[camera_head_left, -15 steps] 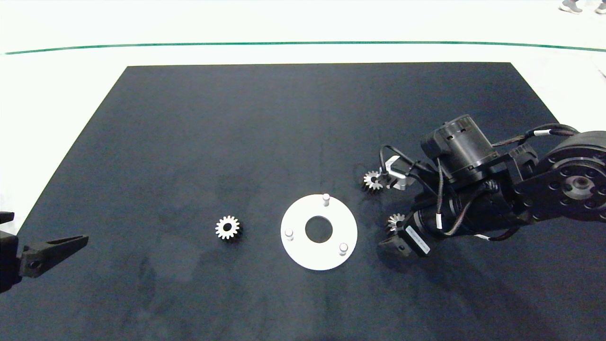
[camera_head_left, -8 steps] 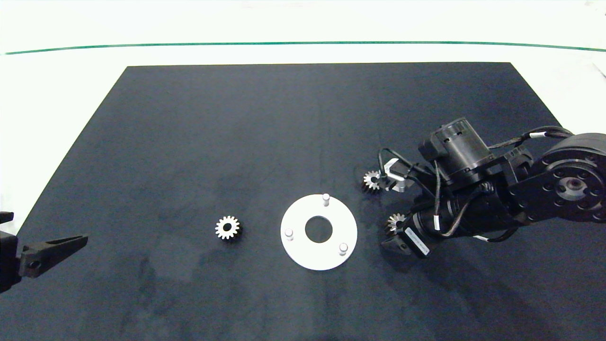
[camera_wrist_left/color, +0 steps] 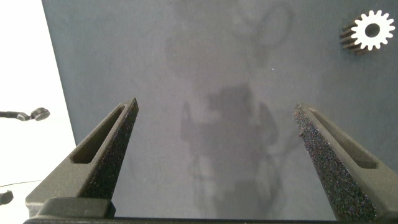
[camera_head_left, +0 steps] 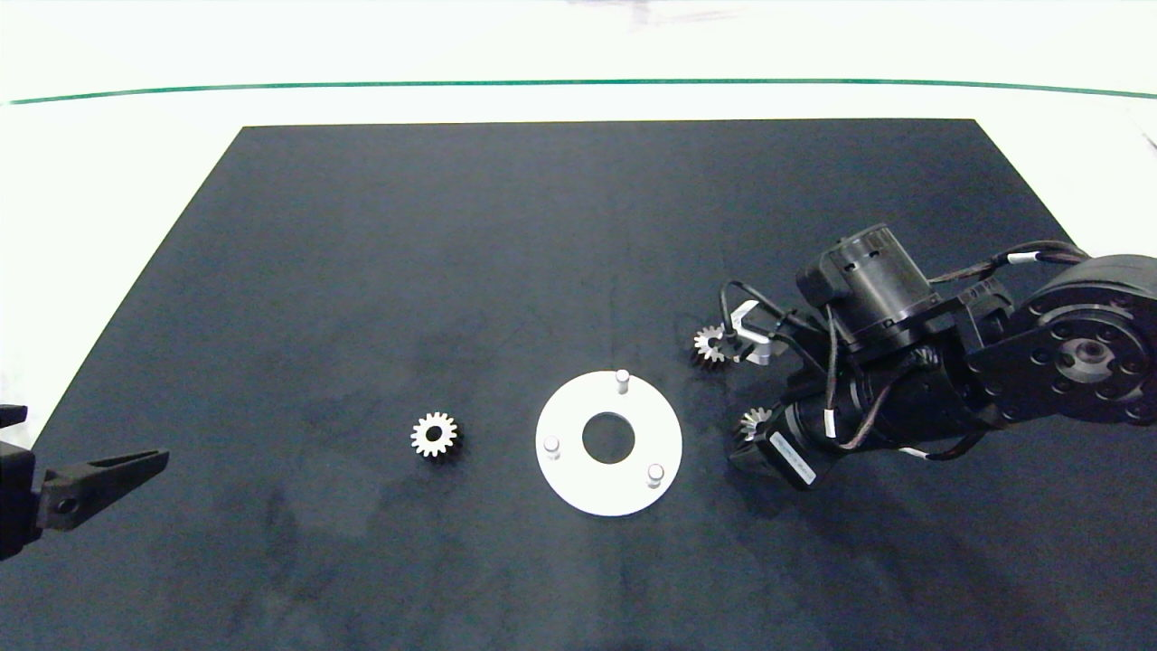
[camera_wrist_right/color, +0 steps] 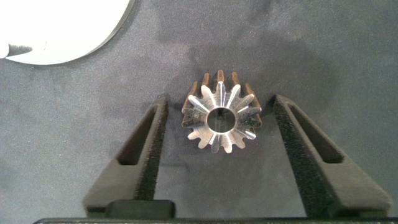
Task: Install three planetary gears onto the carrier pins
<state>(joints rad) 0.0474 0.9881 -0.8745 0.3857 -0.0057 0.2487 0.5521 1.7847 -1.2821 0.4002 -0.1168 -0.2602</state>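
A white disc (camera_head_left: 608, 493) lies on the dark mat with three carrier pins (camera_head_left: 622, 380) (camera_head_left: 550, 445) (camera_head_left: 655, 473) standing bare. One planetary gear (camera_head_left: 435, 435) lies left of the disc, and another (camera_head_left: 710, 344) to its upper right. A third gear (camera_head_left: 752, 423) (camera_wrist_right/color: 221, 118) lies flat just right of the disc, between the fingers of my right gripper (camera_wrist_right/color: 221, 127). That gripper is open, with a small gap on each side of the gear. My left gripper (camera_head_left: 108, 470) (camera_wrist_left/color: 214, 124) is parked open at the mat's left edge, with nothing in it.
The dark mat (camera_head_left: 542, 226) covers the table top, and a green line runs along the white floor beyond it. The right arm's wrist and cables (camera_head_left: 868, 298) hang close beside the upper-right gear. The disc's edge (camera_wrist_right/color: 62, 25) shows in the right wrist view.
The right arm has shifted slightly, settling around the gear right of the disc. The gears, the disc and the left arm have not moved.
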